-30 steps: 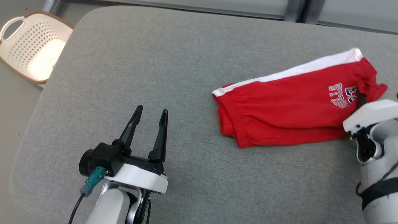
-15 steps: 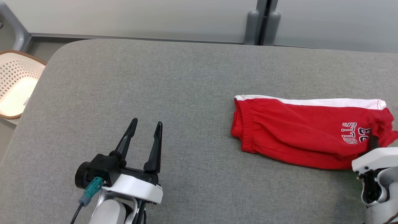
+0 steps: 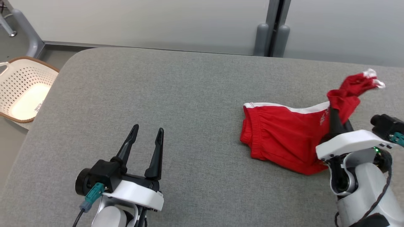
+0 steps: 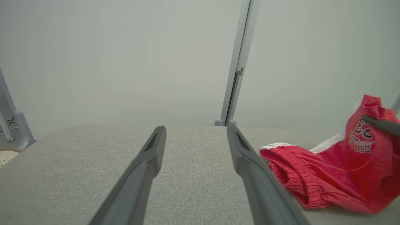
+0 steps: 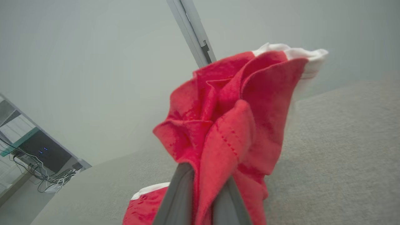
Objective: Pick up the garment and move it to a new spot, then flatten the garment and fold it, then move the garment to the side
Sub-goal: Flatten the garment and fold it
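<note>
- Since half a second ago, the leg end of the red garment (image 3: 284,135) has come up off the grey surface (image 3: 189,94). It was lying flat then; now it is bunched and raised. The head camera has shifted a little as well.
- My right end effector (image 3: 334,115) is clenched on that raised end. In the right wrist view its two dark fingers (image 5: 181,193) stand close together with a fold of red cloth pinched between them, and the white-trimmed hem (image 5: 300,56) flares out above the tips.
- The rest of the garment is on the surface at the right side. Its elastic waistband end (image 3: 251,132) lies flat, pointing towards the middle, and the white side stripe runs up to the lifted part.
- In the left wrist view I can see the printed lettering (image 4: 359,140) on the raised cloth, though I cannot read it.
- My left end effector (image 3: 148,129) is released, fingers spread wide and holding nothing. It hovers over bare surface, well apart from the garment.
- A cream perforated basket (image 3: 22,91) sits off the surface's left edge.
</note>
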`<state>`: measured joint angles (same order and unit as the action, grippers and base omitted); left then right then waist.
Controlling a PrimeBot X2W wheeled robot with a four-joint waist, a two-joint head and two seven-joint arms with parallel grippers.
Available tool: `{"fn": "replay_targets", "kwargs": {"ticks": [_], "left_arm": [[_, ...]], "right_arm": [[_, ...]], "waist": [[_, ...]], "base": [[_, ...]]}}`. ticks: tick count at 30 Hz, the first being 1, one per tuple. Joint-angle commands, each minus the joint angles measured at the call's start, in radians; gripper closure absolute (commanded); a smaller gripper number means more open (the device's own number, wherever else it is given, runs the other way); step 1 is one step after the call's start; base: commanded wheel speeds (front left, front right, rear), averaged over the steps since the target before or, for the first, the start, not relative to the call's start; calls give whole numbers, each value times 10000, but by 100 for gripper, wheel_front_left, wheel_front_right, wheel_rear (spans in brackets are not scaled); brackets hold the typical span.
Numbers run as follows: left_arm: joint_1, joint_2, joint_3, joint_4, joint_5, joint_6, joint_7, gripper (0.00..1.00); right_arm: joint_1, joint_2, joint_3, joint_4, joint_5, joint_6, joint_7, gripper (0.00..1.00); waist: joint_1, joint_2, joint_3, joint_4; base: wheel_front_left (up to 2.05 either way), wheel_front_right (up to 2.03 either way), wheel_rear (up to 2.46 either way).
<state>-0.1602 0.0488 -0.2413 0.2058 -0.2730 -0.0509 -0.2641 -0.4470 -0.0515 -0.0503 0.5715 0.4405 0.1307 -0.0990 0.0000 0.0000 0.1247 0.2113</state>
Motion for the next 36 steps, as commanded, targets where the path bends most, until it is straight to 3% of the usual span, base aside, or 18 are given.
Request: {"fn": "replay_targets", "kwargs": {"ticks": [1, 9, 17, 18, 19, 28, 36], "left_arm": [[108, 38, 46, 52, 72, 20, 4, 0], [269, 37, -94, 154, -17, 37, 5, 0], [406, 38, -121, 271, -86, 67, 4, 0], [427, 38, -117, 278, -94, 84, 4, 0], [431, 37, -131, 297, -106, 85, 4, 0], [413, 37, -178, 439, -120, 105, 4, 0], [399, 42, -263, 460, -164, 164, 4, 0]], "right_arm": [[123, -16, 388, -102, 199, -2, -101, 100], [161, -139, 2223, 68, 784, -2, -105, 100], [275, -241, 3093, 872, 817, -2, -264, 100], [239, -272, 3089, 1071, 655, -2, -350, 13], [192, -304, 3164, 1285, 444, -2, -422, 0], [33, -106, 5023, 1891, 871, -2, -319, 0], [-145, -109, 5947, 2719, 1235, -2, 139, 0]], "waist": [[0, 0, -85, 146], [0, 0, -235, 653], [0, 0, -392, 1055], [0, 0, -382, 1091], [0, 0, -371, 1142], [0, 0, -292, 1304], [0, 0, -305, 1128]], "base": [[0, 0, 0], [0, 0, 0], [0, 0, 0], [0, 0, 0], [0, 0, 0], [0, 0, 0], [0, 0, 0]]}}
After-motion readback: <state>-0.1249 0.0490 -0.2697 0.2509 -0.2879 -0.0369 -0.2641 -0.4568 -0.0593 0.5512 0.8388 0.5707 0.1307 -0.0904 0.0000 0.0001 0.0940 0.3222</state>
